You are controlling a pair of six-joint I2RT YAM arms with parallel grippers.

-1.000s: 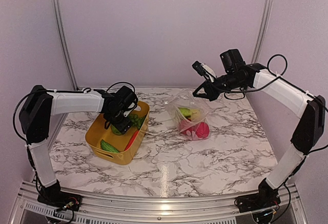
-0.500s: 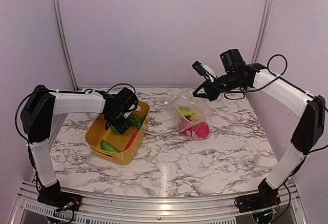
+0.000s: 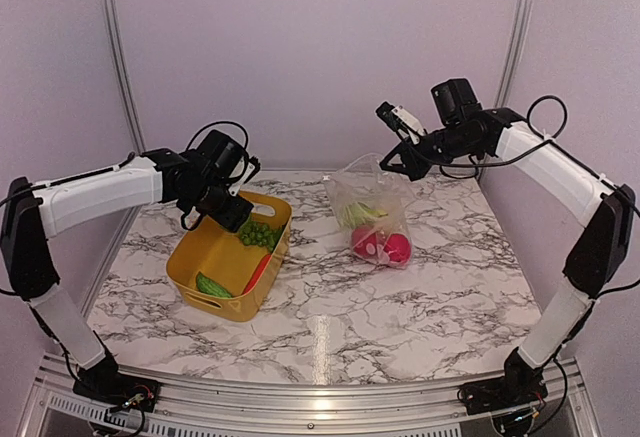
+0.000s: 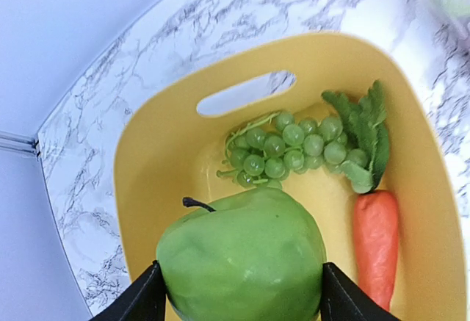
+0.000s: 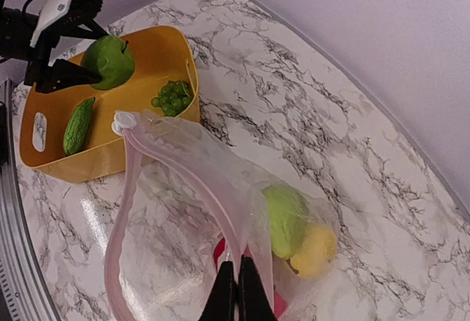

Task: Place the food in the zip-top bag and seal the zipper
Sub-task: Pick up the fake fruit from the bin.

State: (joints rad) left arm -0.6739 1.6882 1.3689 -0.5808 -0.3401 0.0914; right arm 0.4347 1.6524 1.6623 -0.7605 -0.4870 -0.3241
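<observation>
Left jaws grasp a green apple (image 4: 241, 258) over the yellow bin (image 4: 147, 159), where grapes (image 4: 286, 148) and a carrot (image 4: 376, 251) lie. The right wrist view shows the right jaws clenched on the zipper (image 5: 176, 163), lifting the zip-top bag (image 3: 375, 202), food (image 5: 294, 225) inside.

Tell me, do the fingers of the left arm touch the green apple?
Touching. The left wrist view shows both left fingers pressed against the sides of the green apple, with no gap visible.
</observation>
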